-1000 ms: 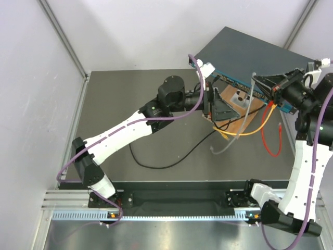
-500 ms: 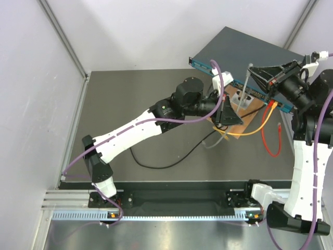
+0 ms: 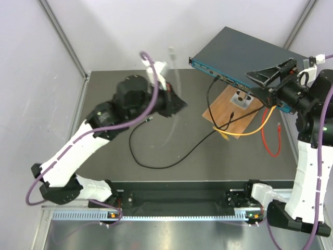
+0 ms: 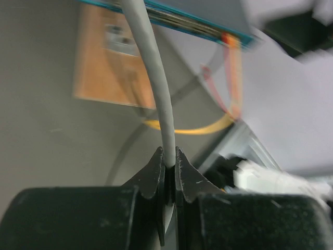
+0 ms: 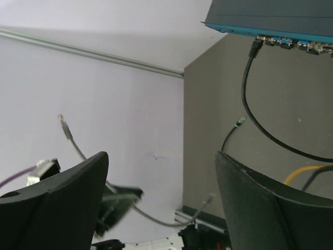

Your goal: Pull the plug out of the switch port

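While the left gripper (image 4: 170, 156) pinches the grey cable (image 4: 154, 78) — plug (image 5: 63, 121) off the switch (image 3: 244, 52) — the right gripper (image 3: 266, 79) gapes wide.

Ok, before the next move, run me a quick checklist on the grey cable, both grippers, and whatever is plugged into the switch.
1. The grey cable is out of the switch: ok, its plug hangs free in the air.
2. The left gripper has the grey cable: ok, shut on it.
3. The right gripper is free: ok, open and holding nothing.
4. The black cable is seated: ok, its plug sits in the switch's teal face.
5. The orange cable is seated: cannot tell, its far end is hidden or blurred.
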Tool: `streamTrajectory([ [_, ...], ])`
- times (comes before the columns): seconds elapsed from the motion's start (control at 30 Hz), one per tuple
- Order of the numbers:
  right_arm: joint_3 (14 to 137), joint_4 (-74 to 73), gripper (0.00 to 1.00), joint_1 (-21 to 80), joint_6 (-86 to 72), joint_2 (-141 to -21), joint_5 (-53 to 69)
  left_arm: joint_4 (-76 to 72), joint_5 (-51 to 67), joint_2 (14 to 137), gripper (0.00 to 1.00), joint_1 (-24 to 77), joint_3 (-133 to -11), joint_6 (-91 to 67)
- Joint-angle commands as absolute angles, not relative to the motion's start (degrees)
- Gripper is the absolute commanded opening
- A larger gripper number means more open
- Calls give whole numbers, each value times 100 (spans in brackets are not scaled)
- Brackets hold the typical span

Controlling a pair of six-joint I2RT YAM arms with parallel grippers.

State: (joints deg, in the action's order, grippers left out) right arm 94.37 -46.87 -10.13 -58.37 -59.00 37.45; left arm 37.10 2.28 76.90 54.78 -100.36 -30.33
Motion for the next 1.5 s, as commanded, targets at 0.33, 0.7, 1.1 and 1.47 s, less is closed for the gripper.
streamTrajectory([
  [0.33,10019,-7558,81,-897,-3542,-6583,3586,4904,-1104,8944,0,1594,-9747,-2128],
  [0.7,11039,-7866,86,-844,-3736,-7198,3621,4236,-1653,11448,0,581,-9886,-1354],
  [1.1,10547,-7568,87,-993,-3823,-7014,3085,4385,-1564,12613,37,501,-10722,-1599],
  [1.47,10372,-7831,71,-1687,-3656,-6487,2311,4544,-1152,10560,98,729,-9389,-2496],
])
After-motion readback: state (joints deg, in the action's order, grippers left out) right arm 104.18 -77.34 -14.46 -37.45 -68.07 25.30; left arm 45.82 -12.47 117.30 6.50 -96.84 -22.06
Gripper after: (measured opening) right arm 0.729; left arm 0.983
